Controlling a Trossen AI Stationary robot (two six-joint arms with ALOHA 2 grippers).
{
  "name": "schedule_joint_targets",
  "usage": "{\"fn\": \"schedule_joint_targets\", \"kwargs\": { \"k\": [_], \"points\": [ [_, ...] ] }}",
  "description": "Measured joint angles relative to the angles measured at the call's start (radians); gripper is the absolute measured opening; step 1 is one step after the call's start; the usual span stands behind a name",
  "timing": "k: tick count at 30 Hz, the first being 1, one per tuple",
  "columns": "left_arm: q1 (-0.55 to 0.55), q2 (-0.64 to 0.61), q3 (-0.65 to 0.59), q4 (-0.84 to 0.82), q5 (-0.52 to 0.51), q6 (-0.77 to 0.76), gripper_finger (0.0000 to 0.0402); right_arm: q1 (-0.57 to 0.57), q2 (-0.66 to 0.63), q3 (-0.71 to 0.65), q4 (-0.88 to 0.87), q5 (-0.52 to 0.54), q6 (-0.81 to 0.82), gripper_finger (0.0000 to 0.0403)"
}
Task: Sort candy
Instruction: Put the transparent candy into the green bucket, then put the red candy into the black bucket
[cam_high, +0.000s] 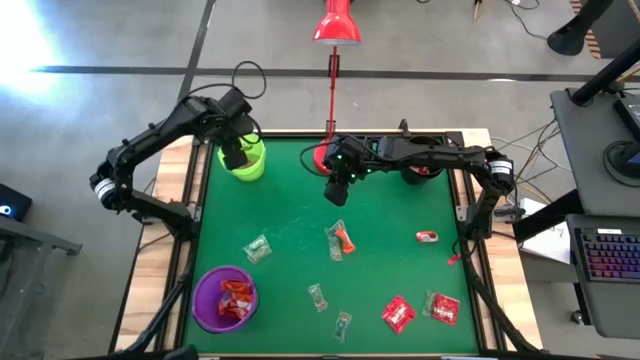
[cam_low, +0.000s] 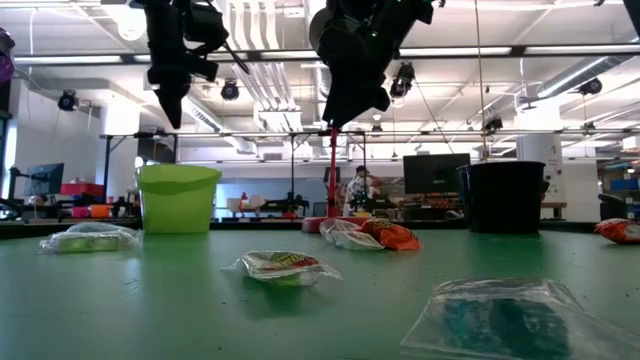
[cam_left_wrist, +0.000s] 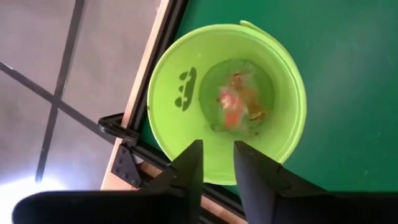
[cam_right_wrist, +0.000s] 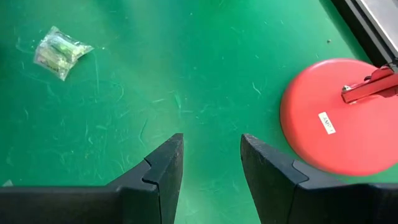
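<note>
Left gripper (cam_left_wrist: 216, 167) first: I have it hanging over the lime-green cup (cam_high: 243, 160) at the far left corner of the mat, fingers parted a little with nothing between them. Down the wrist view, an orange sweet (cam_left_wrist: 235, 102) lies in its clear wrapper on the cup's floor, directly under the fingers, so I judge the drop for this piece is done and the height is there simply to clear the rim.

Right gripper (cam_right_wrist: 211, 163) sits above bare green mat (cam_high: 290, 220) near the far middle, just beside the red lamp base (cam_right_wrist: 339, 118), fingers apart and empty. I read it as waiting out of the way, or lining up for the next pick.

Working down in size: the purple cup (cam_high: 205, 303) at the near left corner holds red-wrapped candy (cam_high: 236, 297), so reds seem to belong there. A black cup (cam_low: 502, 195) stands at the far right, under the right arm; what is inside it I cannot tell.

Loose candy is scattered over the near half of the mat: two red packets (cam_high: 398, 313) near the right corner, a small red one (cam_high: 427, 237) by the right edge, an orange-and-clear piece (cam_high: 338, 240) in the middle closest to the right gripper, and greenish clear ones (cam_high: 258, 249) toward the left and front. By my judgement the sort is less than half done, with the orange piece the handiest next target.
</note>
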Motion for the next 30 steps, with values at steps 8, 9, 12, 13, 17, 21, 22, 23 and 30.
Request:
{"fn": "schedule_joint_targets", "kwargs": {
  "k": [8,9,12,13,17,21,22,23,30],
  "points": [
    [-0.020,-0.002,0.000,0.005,0.071,-0.082,0.0114,0.001,-0.001,0.000,-0.059,0.000,-0.061,0.0153],
    [-0.029,-0.004,0.000,0.006,0.107,-0.085,0.0115,0.002,-0.002,0.000,-0.091,0.000,-0.070,0.0153],
    [-0.063,-0.011,0.000,0.010,0.208,-0.104,0.0116,0.003,-0.002,0.000,-0.209,0.000,-0.087,0.0153],
    [-0.077,-0.011,0.000,0.011,0.223,-0.106,0.0116,0.003,-0.003,0.000,-0.248,0.000,-0.087,0.0153],
    [-0.144,-0.011,0.000,0.031,0.228,-0.106,0.0116,0.015,-0.002,0.000,-0.390,0.002,-0.080,0.0153],
    [-0.197,-0.011,0.000,0.030,0.225,-0.104,0.0116,0.051,-0.003,0.000,-0.596,0.001,-0.062,0.0153],
    [-0.207,-0.013,0.000,0.030,0.225,-0.104,0.0116,0.062,-0.003,0.000,-0.644,0.001,-0.055,0.0153],
    [-0.216,-0.015,0.000,0.031,0.225,-0.103,0.0116,0.075,-0.003,0.000,-0.684,0.001,-0.045,0.0153],
    [-0.248,-0.030,0.000,0.031,0.224,-0.100,0.0116,0.175,-0.017,-0.001,-0.732,0.001,0.071,0.0153]
  ]
}}
